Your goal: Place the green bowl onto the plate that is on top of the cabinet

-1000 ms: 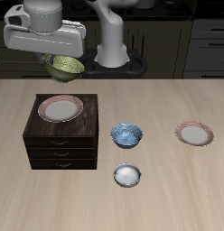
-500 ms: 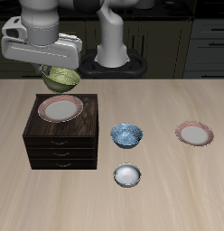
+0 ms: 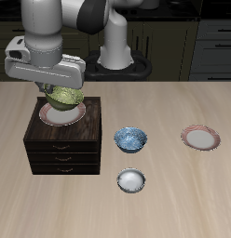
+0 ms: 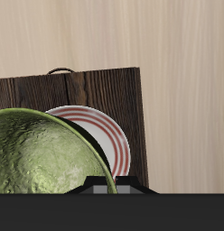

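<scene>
Spanning the whole scene, the table (image 3: 164, 186) carries the cabinet, the plates and all the bowls but the green one in the exterior view. On it, the cabinet (image 3: 66, 149) is the largest object: a dark-brown box with three shallow drawers facing the table's front edge. On the cabinet's top lies the plate (image 3: 73, 116), with a whitish centre and a pinkish-red rim; the wrist view shows the same plate (image 4: 105, 135) on the dark wood top (image 4: 96, 86).

Your tool (image 3: 60, 89) is closed on the green bowl (image 3: 65, 96), gripping it at the rim. The bowl hangs tilted directly above the plate; you cannot tell from either view whether it touches the plate. In the wrist view the green bowl (image 4: 42, 158) covers part of the plate.

Well apart from the cabinet lies a second plate (image 3: 200, 138). Near the cabinet sits a blue patterned bowl (image 3: 132, 139), and nearer the table's front edge, a smaller white-grey bowl (image 3: 131, 179).
</scene>
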{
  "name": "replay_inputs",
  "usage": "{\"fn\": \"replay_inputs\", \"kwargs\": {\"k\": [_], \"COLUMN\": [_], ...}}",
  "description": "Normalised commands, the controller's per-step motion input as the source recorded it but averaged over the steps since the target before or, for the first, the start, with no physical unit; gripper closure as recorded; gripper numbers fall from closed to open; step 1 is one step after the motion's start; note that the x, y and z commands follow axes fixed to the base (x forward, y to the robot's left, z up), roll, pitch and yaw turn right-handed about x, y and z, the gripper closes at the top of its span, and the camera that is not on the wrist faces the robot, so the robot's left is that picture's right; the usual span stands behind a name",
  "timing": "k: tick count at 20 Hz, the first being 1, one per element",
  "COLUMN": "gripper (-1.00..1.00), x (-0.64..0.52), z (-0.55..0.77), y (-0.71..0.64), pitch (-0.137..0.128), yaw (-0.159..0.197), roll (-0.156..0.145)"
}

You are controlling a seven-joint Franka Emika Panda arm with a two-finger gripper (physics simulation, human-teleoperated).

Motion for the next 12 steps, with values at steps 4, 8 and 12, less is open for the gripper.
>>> {"fn": "replay_inputs", "kwargs": {"k": [4, 8, 12], "gripper": [1.00, 1.00, -1.00], "x": [0.08, -0.07, -0.05], "z": [-0.27, -0.25, -0.13], "y": [-0.12, 0.06, 0.02], "pitch": [0.050, 0.050, 0.050], "yaw": [-0.006, 0.035, 0.037], "roll": [-0.033, -0.012, -0.010]}}
